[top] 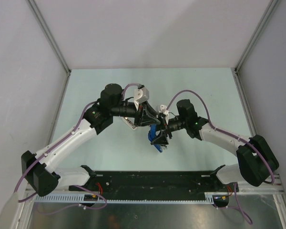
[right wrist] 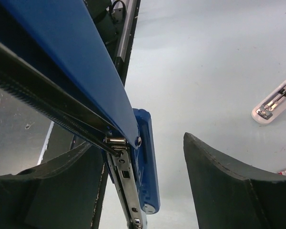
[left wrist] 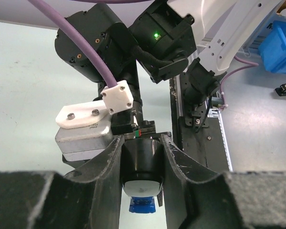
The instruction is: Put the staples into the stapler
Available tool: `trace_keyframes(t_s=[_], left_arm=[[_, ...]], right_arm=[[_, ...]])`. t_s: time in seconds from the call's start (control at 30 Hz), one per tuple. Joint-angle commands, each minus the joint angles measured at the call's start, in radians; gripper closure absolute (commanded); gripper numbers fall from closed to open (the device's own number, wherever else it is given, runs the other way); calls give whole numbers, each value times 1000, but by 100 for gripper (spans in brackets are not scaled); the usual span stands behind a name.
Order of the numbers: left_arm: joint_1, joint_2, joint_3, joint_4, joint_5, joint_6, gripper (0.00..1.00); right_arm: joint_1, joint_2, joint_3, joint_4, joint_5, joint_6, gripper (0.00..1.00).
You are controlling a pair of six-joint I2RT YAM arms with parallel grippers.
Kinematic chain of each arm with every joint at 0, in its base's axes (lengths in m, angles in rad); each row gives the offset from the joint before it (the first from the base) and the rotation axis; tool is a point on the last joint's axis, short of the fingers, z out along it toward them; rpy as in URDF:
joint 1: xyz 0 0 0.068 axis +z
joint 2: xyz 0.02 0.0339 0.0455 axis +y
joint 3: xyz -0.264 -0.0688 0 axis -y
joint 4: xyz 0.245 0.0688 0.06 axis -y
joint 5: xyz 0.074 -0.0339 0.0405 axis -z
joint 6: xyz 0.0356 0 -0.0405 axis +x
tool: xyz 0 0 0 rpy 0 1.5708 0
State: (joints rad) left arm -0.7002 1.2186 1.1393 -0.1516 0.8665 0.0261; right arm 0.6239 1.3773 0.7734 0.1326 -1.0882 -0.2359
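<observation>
The left arm [top: 76,138] reaches in from the near left corner toward the middle of the tabletop [top: 200,86]. Just beside its wrist, a white tray [top: 129,125] lies flat on the surface, and the right wrist view shows the staples [right wrist: 271,102] in it as silvery strips.

The left gripper [left wrist: 140,143] is clamped on the stapler [top: 154,138]. Both fingers [left wrist: 109,167] press the rounded black end, with the blue body showing below it. The stapler is held up off the surface over the middle of the tabletop, and it hangs open – the blue top is swung away from the metal magazine [right wrist: 126,186].

The right gripper [right wrist: 140,143] comes in from the right and straddles the stapler with its fingers spread. The blue body sits close to one finger, and the other finger [right wrist: 219,181] stands clear of it – no grip there.
</observation>
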Motion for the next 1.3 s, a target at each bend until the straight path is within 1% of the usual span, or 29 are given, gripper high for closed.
trace_keyframes(t_s=[0.0, 0.07, 0.17, 0.27, 0.3, 0.43, 0.5, 0.57, 0.6, 0.7, 0.77, 0.97, 1.27], left_arm=[[5, -24, 58, 76, -11, -18, 100], [10, -26, 56, 76, -18, -18, 100], [15, -30, 50, 77, -29, -15, 100], [20, -32, 47, 77, -39, -13, 100], [22, -32, 48, 77, -41, -14, 100], [29, -32, 46, 77, -52, -12, 100], [35, -37, 44, 77, -55, -14, 100], [43, -41, 41, 77, -60, -14, 100], [49, -44, 38, 77, -63, -15, 100], [71, -54, 31, 81, -68, -18, 100], [92, -63, 28, 85, -67, -18, 100], [157, -96, 37, 99, -61, -59, 100], [195, -118, 49, 107, -74, -92, 100]], right_arm=[[14, -1, 35, 25, 15, 1, 31], [15, -2, 35, 25, 17, -1, 36], [15, -6, 35, 22, 15, -6, 49], [15, -8, 35, 19, 9, -16, 69], [15, -8, 35, 17, 5, -19, 73], [7, -8, 35, 7, -4, -31, 82], [-1, -13, 35, 10, -11, -29, 88], [-10, -18, 35, 12, -13, -24, 96], [-16, -21, 35, 14, -13, -21, 98], [-33, -29, 33, 26, -20, 0, 100], [-50, -37, 22, 66, -31, 37, 100], [-111, -70, -38, 263, -64, 195, 100], [-179, -95, -118, 526, -64, 409, 100]])
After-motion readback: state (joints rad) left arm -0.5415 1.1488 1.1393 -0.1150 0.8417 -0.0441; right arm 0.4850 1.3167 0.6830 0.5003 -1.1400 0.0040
